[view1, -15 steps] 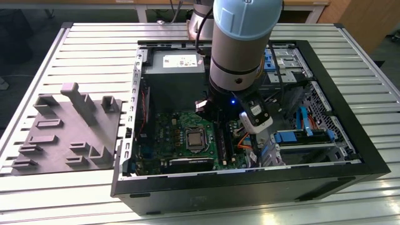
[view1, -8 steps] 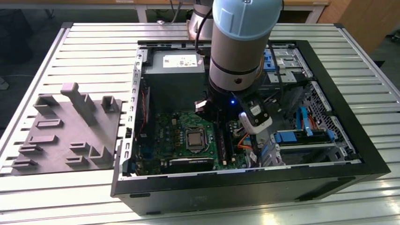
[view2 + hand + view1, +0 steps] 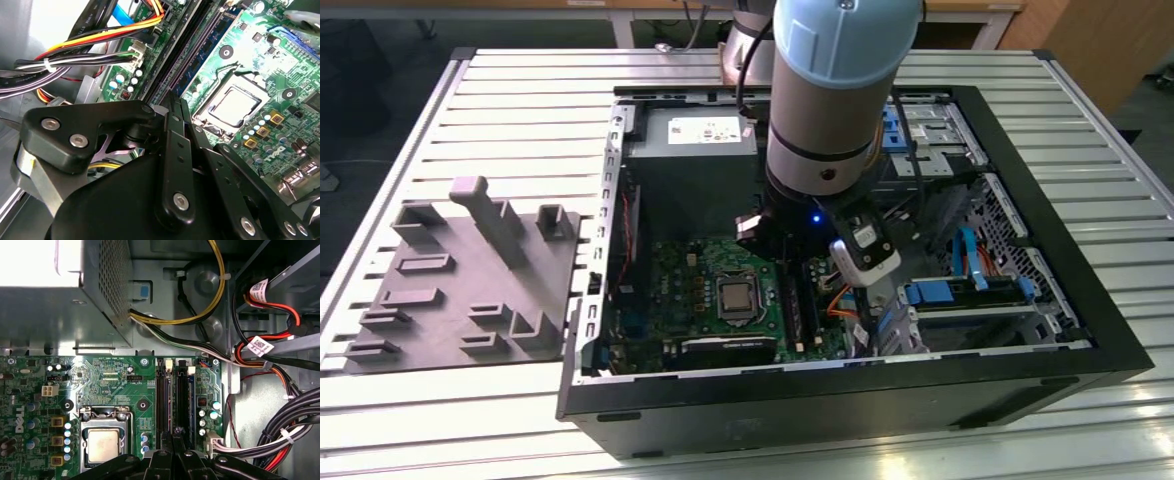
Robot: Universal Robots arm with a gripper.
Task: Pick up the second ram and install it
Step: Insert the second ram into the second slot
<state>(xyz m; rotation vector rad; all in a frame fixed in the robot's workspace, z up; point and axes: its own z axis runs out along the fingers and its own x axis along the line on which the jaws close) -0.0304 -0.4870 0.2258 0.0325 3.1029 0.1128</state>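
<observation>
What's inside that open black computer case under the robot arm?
Inside the case: a green motherboard with its processor socket, memory slots, and cable bundles. The arm covers part of the middle.

Exterior view: set high and well back, looking obliquely down on the slatted metal table [image 3: 520, 90], taking in the whole open black computer case [image 3: 1067, 300] and the grey plastic holder tray [image 3: 454, 290] at the exterior view's left; first wrist view: close above the green motherboard [image 3: 115, 380], facing almost straight down into the case, the black gripper linkage [image 3: 172, 462] at one edge; second wrist view: nearer still, looking slantwise past the linkage [image 3: 175, 165]; both wrist views share the square silver processor socket [image 3: 102, 445] [image 3: 235, 105] and the long black memory slots [image 3: 170, 400] [image 3: 195, 50].
</observation>
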